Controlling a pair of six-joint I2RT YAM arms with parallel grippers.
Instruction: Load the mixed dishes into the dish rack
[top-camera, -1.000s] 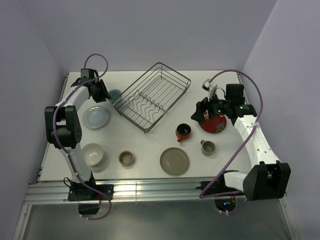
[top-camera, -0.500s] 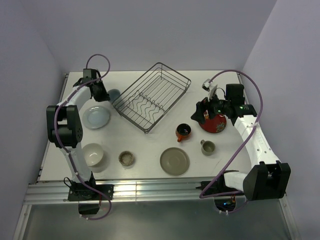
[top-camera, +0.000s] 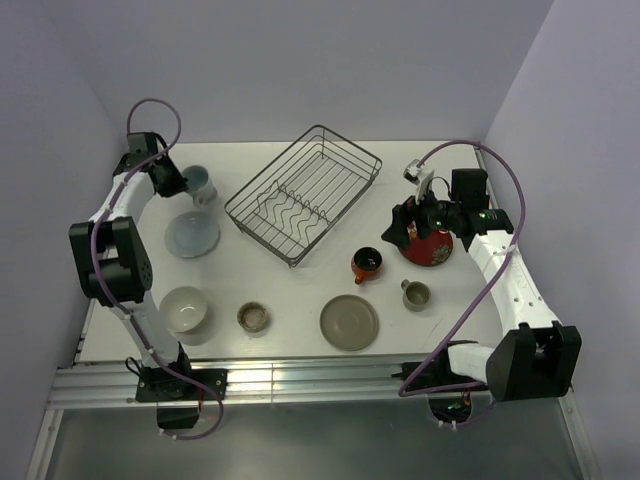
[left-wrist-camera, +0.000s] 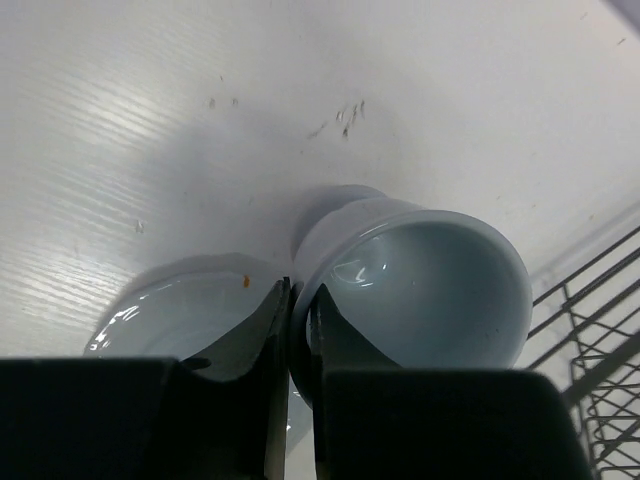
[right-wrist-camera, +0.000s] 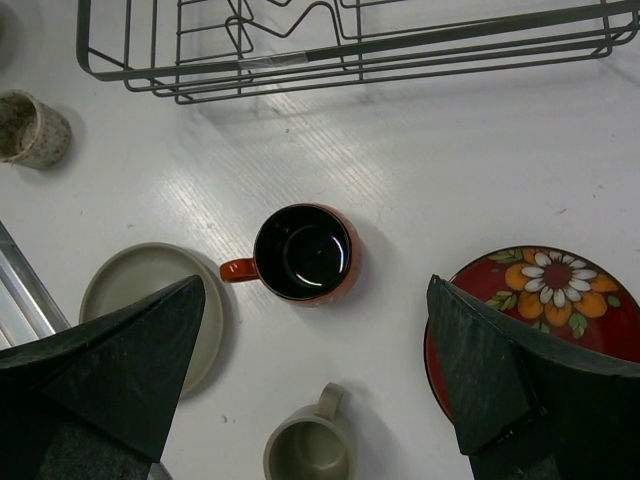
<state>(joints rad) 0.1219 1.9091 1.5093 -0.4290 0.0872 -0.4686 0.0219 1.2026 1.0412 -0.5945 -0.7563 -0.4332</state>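
Note:
My left gripper (top-camera: 178, 183) is shut on the rim of the blue-grey cup (top-camera: 199, 184), one finger inside it and one outside (left-wrist-camera: 298, 318). The cup (left-wrist-camera: 430, 290) is tilted, just behind the pale white plate (top-camera: 192, 233) and left of the dish rack (top-camera: 303, 193), which holds nothing. My right gripper (top-camera: 400, 232) is open and empty (right-wrist-camera: 315, 370), above the orange-red mug (right-wrist-camera: 303, 253) and the grey cup (right-wrist-camera: 310, 450). The red floral plate (right-wrist-camera: 540, 310) lies under its right finger and the olive-grey plate (right-wrist-camera: 150, 300) under its left finger.
The cream bowl (top-camera: 186, 308) and the beige cup (top-camera: 253, 317) stand at the front left. The olive-grey plate (top-camera: 349, 322) is at the front middle. The rack's wires (left-wrist-camera: 600, 340) are close to the right of the held cup. Walls stand close at the left and the back.
My left gripper has moved left, away from the rack, with the blue-grey cup in it. The right arm has not moved.

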